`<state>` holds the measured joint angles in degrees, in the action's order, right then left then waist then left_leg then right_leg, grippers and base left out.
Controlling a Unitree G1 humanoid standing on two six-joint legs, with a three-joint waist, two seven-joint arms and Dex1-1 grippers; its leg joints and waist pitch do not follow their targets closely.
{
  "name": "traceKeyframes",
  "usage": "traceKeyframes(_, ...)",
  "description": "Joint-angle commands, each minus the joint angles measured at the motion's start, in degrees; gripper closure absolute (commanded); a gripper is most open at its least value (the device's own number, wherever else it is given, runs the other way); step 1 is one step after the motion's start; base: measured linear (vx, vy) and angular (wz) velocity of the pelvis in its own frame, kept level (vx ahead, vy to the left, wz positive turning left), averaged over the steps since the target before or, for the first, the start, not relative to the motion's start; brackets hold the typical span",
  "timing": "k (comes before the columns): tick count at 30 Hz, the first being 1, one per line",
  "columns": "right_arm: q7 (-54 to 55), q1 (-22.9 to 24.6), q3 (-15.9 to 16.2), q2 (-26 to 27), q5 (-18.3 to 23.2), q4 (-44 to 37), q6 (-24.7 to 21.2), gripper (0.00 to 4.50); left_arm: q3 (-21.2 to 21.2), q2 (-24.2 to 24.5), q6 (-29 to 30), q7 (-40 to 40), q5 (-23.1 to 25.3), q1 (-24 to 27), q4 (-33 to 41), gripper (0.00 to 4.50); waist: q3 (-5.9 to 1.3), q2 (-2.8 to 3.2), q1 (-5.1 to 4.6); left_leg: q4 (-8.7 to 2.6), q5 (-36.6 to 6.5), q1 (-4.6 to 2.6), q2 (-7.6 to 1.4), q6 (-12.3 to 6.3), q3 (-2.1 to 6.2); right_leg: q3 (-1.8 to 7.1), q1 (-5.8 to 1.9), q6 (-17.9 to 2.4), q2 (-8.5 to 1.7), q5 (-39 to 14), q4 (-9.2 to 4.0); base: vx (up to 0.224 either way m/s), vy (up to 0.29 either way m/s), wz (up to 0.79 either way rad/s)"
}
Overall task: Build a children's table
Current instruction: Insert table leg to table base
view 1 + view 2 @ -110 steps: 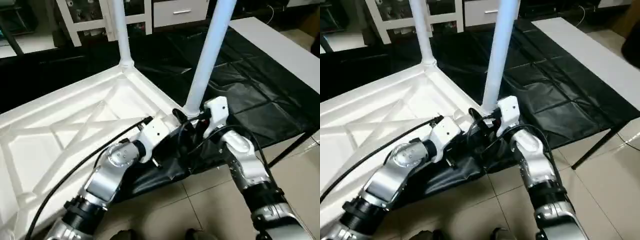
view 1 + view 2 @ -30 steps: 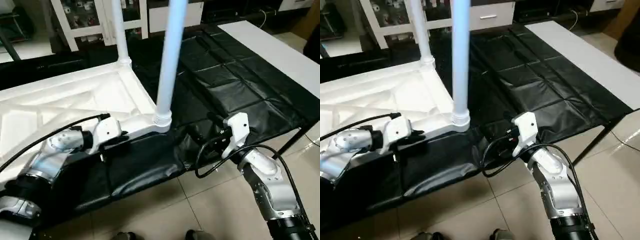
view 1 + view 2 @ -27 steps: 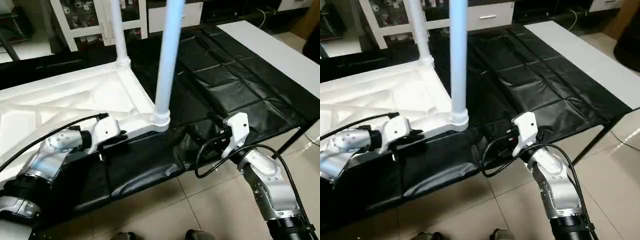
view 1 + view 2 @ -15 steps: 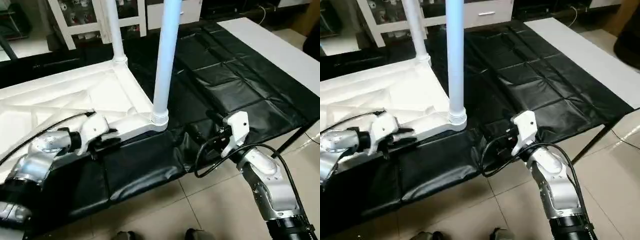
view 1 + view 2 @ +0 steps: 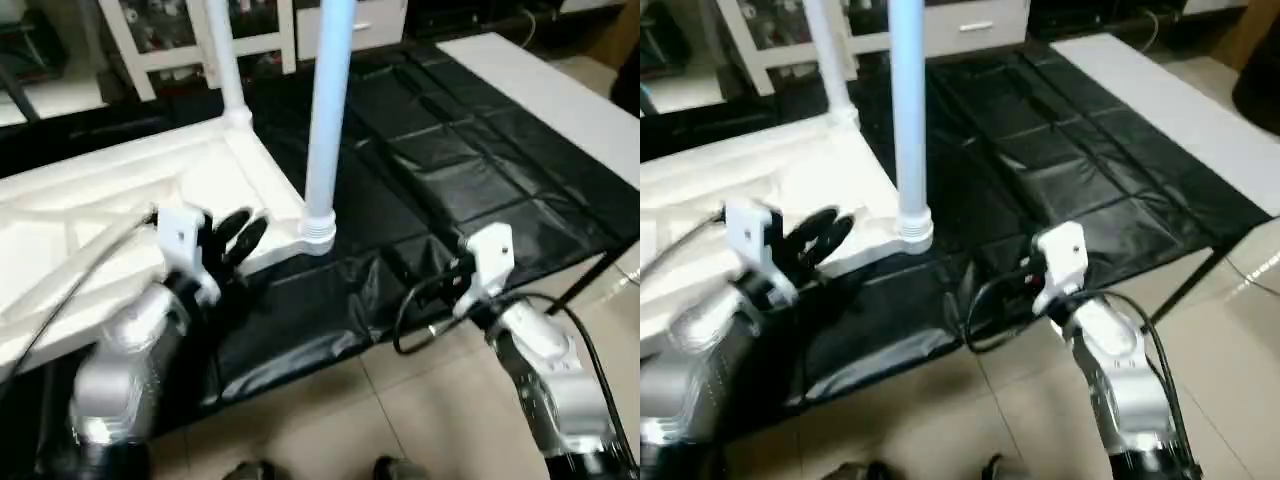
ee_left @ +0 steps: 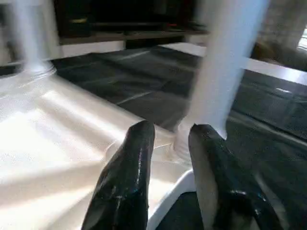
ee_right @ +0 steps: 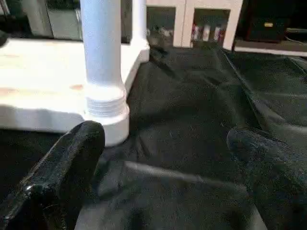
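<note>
At centre frame, the near leg (image 5: 327,110) is seen upright in the tabletop (image 5: 120,190) corner socket, between the part-open, empty left gripper (image 5: 236,232) and the wide-open right gripper (image 7: 163,148).

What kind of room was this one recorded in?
Probably an indoor lab or workshop: a work table covered in black sheeting, white cabinets with glass doors and a drawer along the wall, and a tiled floor. The upturned tabletop lies on the sheeting.
</note>
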<state>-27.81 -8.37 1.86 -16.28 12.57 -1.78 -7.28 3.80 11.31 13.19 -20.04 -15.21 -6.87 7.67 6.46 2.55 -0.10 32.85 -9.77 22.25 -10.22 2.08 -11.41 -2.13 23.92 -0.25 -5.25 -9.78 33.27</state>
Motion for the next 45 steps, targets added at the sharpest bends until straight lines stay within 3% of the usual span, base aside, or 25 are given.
traceKeyframes(1, 0.25, 0.4, 0.55, -0.25, -0.93, -1.73, 0.25, 0.0, 0.87, -0.65, 1.05, 3.69, 2.05, 1.4, 2.86, 3.07, -3.32, 0.05, 0.02, -4.45, -20.88, -0.96, -2.61, -1.0, 1.43, 1.58, -2.16, -7.56, -1.82, -19.77, -4.62, 0.0, 0.0, 0.0)
traceKeyframes(7, 1.76, -0.02, -0.15, -0.09, -0.8, -2.24, -0.63, 0.0, -0.73, -7.43, 2.96, 16.57, 8.58, 8.77, 10.02, 3.07, -3.09, -0.23, -0.33, -4.96, -22.39, -1.43, -3.43, 0.9, 2.28, 0.63, -1.72, -6.25, 0.14, -16.81, -4.76, 0.0, 0.0, 0.0)
traceKeyframes(12, 1.88, -0.73, 0.29, 0.25, -1.42, -1.55, -0.49, 0.0, -2.01, -9.14, 2.72, 18.19, 9.24, 9.05, 10.51, 3.07, -3.06, 1.82, -1.41, -10.15, -22.42, -3.69, -13.57, -1.67, 6.71, -2.47, -0.34, -9.52, 0.84, -2.6, 2.79, 0.001, -0.087, 0.11)
traceKeyframes(14, 1.76, -1.04, 0.49, 0.37, -1.75, -1.25, -0.4, 0.0, -2.82, -9.76, 2.41, 18.78, 9.96, 8.78, 10.43, 3.07, -3.32, 0.47, -1.9, -8.68, -27.13, 0.02, -6.19, -9.4, 9.38, -2.88, -2.87, -15.41, -0.33, -5.65, 0.95, -0.01, -0.196, 0.29)
traceKeyframes(16, 1.67, -1.14, 0.59, 0.35, -1.9, -1.04, -0.27, 0.0, -3.15, -10.34, 2.63, 19.52, 10.55, 8.65, 10.79, 3.07, -3.4, -1.26, -1.29, -2.02, -21.18, 2.55, 2.19, -11.12, 6.05, -4.81, -4.58, -25.22, -1.36, -16.04, -4.93, -0.042, -0.22, 0.52)
traceKeyframes(17, 1.67, -1.14, 0.59, 0.35, -1.9, -1.04, -0.27, 0.0, -3.15, -10.34, 2.63, 19.52, 10.55, 8.65, 10.79, 3.07, -3.42, -2.08, 0.38, 8.39, -11.87, 3.13, 3.61, -11.15, 2.59, -5.32, -5.73, -25.93, -5.88, -27.77, -9.13, -0.04, -0.227, 0.47)
traceKeyframes(19, 1.64, -1.19, 0.58, 0.34, -1.91, -0.88, -0.19, 0.0, -3.2, -10.51, 2.89, 19.64, 10.53, 8.53, 10.94, 3.07, -2.09, -0.82, 0.56, 10.3, -9.78, 4.85, 0.4, -10.1, 2.86, -7.56, -6.43, -19.32, -8.57, -31.5, -8.84, -0.033, -0.213, 0.46)
traceKeyframes(20, 1.77, -1.24, 0.74, 0.11, -2.45, -0.5, -0.31, 0.0, -3.24, -11.18, 3.46, 20.62, 11.39, 8.39, 11.37, 3.07, -2.16, 0.4, -0.29, 6.62, -11.82, 4.34, -1.61, -9.73, 4.09, -10.5, -7.41, -12.75, -7.04, -30.03, -7.91, -0.036, -0.185, 0.46)
traceKeyframes(21, 1.89, -1.24, 0.9, -0.04, -2.83, -0.33, -0.44, 0.0, -3.16, -11.4, 3.49, 21.09, 11.76, 8.34, 11.39, 3.07, -2.95, 3.1, -0.79, -0.55, -14.34, 0.1, -7.54, -11.99, 10.71, -12.91, -6.74, -6.0, -1.53, -21.51, -3.19, -0.036, -0.203, 0.5)
traceKeyframes(22, 1.89, -1.24, 0.9, -0.04, -2.83, -0.33, -0.44, 0.0, -3.16, -11.4, 3.49, 21.09, 11.76, 8.34, 11.39, 3.07, -3.57, 4.01, -1.94, -3.88, -13.71, -1.72, -12.32, -15.35, 16.82, -10.04, -3.95, -3.37, 0.48, -18.14, 4.5, -0.036, -0.203, 0.5)
traceKeyframes(23, 2.25, -1.21, 1.16, -0.07, -3.23, -0.2, -0.64, 0.0, -2.92, -11.82, 3.75, 22.11, 12.12, 8.25, 11.31, 3.07, -3.4, 2.46, -2.48, -3.16, -7.98, -3.38, -12.42, -21.01, 19.62, -4.38, 1.82, -4.64, 1.27, -20.68, 10.29, -0.034, -0.224, 0.63)
traceKeyframes(24, 2.25, -1.21, 1.16, -0.07, -3.23, -0.2, -0.64, 0.0, -2.92, -11.82, 3.75, 22.11, 12.12, 8.25, 11.31, 3.07, -2.98, 2.26, -2.56, -2.24, -0.35, -2.82, -12.3, -26.07, 17.95, 0.63, 3.27, -6.22, -0.49, -16.26, 11.98, -0.04, -0.251, 0.61)
traceKeyframes(25, 3.1, -1.16, 1.12, 0.22, -3.41, -0.15, -1.43, 0.0, -2.46, -12.11, 4.41, 23.14, 12.08, 7.9, 11.18, 3.07, -3.02, 2.54, -1.98, -1.98, 2.41, -3.0, -12.31, -26.12, 14.9, 2.01, 3.49, -7.15, -1.04, -12.79, 11.0, -0.04, -0.251, 0.61)
traceKeyframes(26, 3.4, -1.09, 1.24, 0.4, -3.51, -0.13, -1.63, 0.0, -2.28, -11.94, 5.1, 22.92, 11.43, 7.61, 11.57, 3.07, -2.91, 0.75, -1.17, 0.43, 0.44, -0.7, -6.16, -25.27, 10.23, 3.85, 1.28, -12.03, -1.54, -3.96, 5.56, -0.067, -0.264, 0.32)
traceKeyframes(27, 3.54, -1.06, 1.33, 0.53, -3.59, -0.09, -1.71, 0.0, -2.17, -11.88, 5.54, 22.63, 11.06, 7.42, 11.88, 3.07, -3.64, -2.56, -0.2, 7.99, -3.55, 3.26, 4.05, -20.22, 4.42, 4.79, -3.13, -17.98, -1.86, 2.46, -1.1, -0.073, -0.267, 0.1)
traceKeyframes(28, 3.54, -1.06, 1.33, 0.53, -3.59, -0.09, -1.71, 0.0, -2.17, -11.88, 5.54, 22.63, 11.06, 7.42, 11.88, 3.07, -3.75, -2.76, 1.49, 9.43, -6.21, 3.96, 4.57, -15.9, 4.19, 5.99, -5.07, -15.21, -3.87, 1.51, -1.33, -0.073, -0.267, 0.1)
traceKeyframes(30, 3.45, -0.98, 1.49, 0.8, -3.52, -0.37, -1.54, 0.0, -2.2, -11.35, 4.01, 21.02, 10.23, 7.54, 12.09, 3.07, -1.88, -2.21, 2.65, 5.0, -6.77, 2.33, 2.57, -3.92, 5.96, 6.48, -4.93, 10.69, -4.83, -25.77, -2.82, -0.093, -0.234, -0.07)
traceKeyframes(31, 3.45, -0.98, 1.49, 0.8, -3.52, -0.37, -1.54, 0.0, -2.2, -11.35, 4.01, 21.02, 10.23, 7.54, 12.09, 3.07, -1.59, -2.31, 2.44, 4.2, -8.77, 2.08, 2.3, -2.72, 6.22, 6.5, -5.32, 13.83, -4.39, -34.5, -3.17, -0.1, -0.202, -0.1)
traceKeyframes(33, 3.74, -1.06, 1.36, 1.06, -3.6, -0.58, -1.51, 0.0, -2.44, -11.05, 3.53, 20.56, 10.54, 7.95, 12.38, 3.07, -1.09, -0.79, 1.4, 1.02, -18.56, -0.74, 1.4, -1.92, 6.46, 4.84, -4.82, 7.3, -2.5, -51.73, -4.96, -0.085, -0.124, -0.08)
traceKeyframes(37, 4.18, -1.61, 0.89, 0.97, -3.72, 0.05, -1.23, 0.0, -2.66, -11.15, 3.8, 20.57, 10.8, 8.01, 12.5, 3.07, 0.13, 0.59, -0.33, -1.22, -28.47, -6.04, -0.19, -3.11, 6.06, -0.76, -5.26, -3.0, -0.14, -49.17, -7.36, -0.032, -0.042, -0.03)
traceKeyframes(39, 4.22, -1.68, 0.9, 0.93, -3.71, 0.11, -1.22, 0.0, -2.71, -11.18, 3.82, 20.61, 10.84, 7.99, 12.5, 3.07, 0.23, 2.65, -2.39, -8.46, -47.28, -7.0, -7.11, -3.03, 11.61, -2.75, -7.11, -3.27, 0.77, -21.28, 3.53, -0.011, 0.051, -0.18)
traceKeyframes(41, 4.1, -1.72, 1.08, 0.84, -3.77, 0.07, -1.23, 0.0, -2.7, -11.45, 3.95, 20.68, 10.73, 8.02, 12.55, 3.07, 1.25, 1.46, -3.03, -9.39, -52.72, -7.12, -6.75, -3.99, 10.89, -1.33, -6.26, -2.34, -0.3, -15.94, 5.04, -0.002, 0.023, -0.1)
traceKeyframes(43, 3.99, -1.7, 1.25, 0.75, -3.9, 0.0, -1.22, 0.0, -2.7, -11.64, 4.09, 20.68, 10.83, 8.06, 12.63, 3.07, 0.99, -1.1, -2.09, 0.09, -34.66, -3.84, 2.23, -4.23, 4.95, 2.62, -8.81, -0.5, -3.69, -48.97, -5.87, 0.0, 0.0, 0.0)
traceKeyframes(44, 3.94, -1.63, 1.33, 0.75, -4.02, -0.06, -1.19, 0.0, -2.78, -11.6, 4.07, 20.71, 10.84, 8.12, 12.68, 3.07, -0.32, -1.95, -0.75, 8.64, -13.89, -1.17, 3.77, -7.35, 4.76, 7.27, -11.28, -1.78, -8.23, -64.74, -9.34, 0.062, -0.016, -0.04)
traceKeyframes(45, 3.9, -1.59, 1.4, 0.8, -4.1, -0.07, -1.18, 0.0, -2.8, -11.52, 4.04, 20.73, 10.78, 8.1, 12.69, 3.07, -0.8, -1.84, -0.47, 10.12, -8.46, 2.79, 3.89, -7.33, 6.25, 7.62, -14.16, -4.73, -7.57, -58.01, -7.43, 0.124, 0.008, 0.02)
